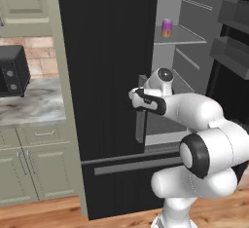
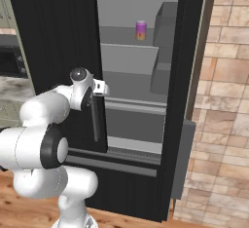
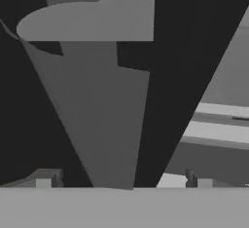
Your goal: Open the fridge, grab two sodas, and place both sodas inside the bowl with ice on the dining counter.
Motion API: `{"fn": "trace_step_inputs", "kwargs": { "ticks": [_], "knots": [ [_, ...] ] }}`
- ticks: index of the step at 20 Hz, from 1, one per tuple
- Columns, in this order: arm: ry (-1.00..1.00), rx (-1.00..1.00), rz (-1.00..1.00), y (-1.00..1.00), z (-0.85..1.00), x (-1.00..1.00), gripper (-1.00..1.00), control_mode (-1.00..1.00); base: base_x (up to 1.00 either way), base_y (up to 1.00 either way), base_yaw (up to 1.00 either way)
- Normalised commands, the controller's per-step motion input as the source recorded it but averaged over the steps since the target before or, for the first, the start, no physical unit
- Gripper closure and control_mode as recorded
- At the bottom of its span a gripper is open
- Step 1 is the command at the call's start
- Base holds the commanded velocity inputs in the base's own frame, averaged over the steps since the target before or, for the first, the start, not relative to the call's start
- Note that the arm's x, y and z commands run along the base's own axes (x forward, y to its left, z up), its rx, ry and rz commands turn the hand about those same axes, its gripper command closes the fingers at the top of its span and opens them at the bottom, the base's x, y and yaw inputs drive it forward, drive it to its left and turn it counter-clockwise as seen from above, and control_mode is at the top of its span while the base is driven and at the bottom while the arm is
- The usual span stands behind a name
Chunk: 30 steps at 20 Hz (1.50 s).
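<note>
The fridge (image 1: 107, 51) is tall and black, its left door shut and its right door swung wide. One soda (image 1: 167, 28), purple fading to orange, stands on a grey upper shelf inside, also seen as soda (image 2: 141, 29). My gripper (image 1: 135, 95) is at the top of the shut door's grey vertical handle (image 1: 141, 117), well below and left of the can. In the hand view the gripper (image 3: 121, 179) is open, and the handle (image 3: 104, 120) runs up between its two tips. The bowl with ice and the dining counter are out of view.
The open right door's bins (image 1: 233, 32) jut out at the right. That door (image 2: 187, 100) stands edge-on against a brick wall (image 2: 223, 100). A black microwave (image 1: 12, 71) sits over a marble counter (image 1: 29, 107) with sage cabinets (image 1: 34, 168) to the left.
</note>
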Motion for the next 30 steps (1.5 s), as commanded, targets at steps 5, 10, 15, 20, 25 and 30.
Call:
{"fn": "trace_step_inputs", "kwargs": {
  "ticks": [5,10,15,20,25,30],
  "knots": [
    [0.0,0.0,0.0,0.17,-0.2,0.47,1.0,-1.0,0.0,0.0,0.0],
    [0.0,0.01,0.0,0.17,-0.12,0.37,1.0,-1.0,0.0,0.0,0.0],
    [0.0,0.0,0.07,0.34,-0.07,-0.08,1.0,-1.0,0.0,0.0,0.0],
    [0.0,0.0,0.14,0.49,-0.1,-0.81,1.0,-1.0,0.0,0.0,0.0],
    [-0.01,0.0,0.17,0.53,-0.09,-1.0,1.0,-1.0,0.0,0.0,0.0],
    [0.0,0.0,0.16,0.57,-0.01,-1.0,1.0,-1.0,0.0,0.0,0.0]
  ]
}}
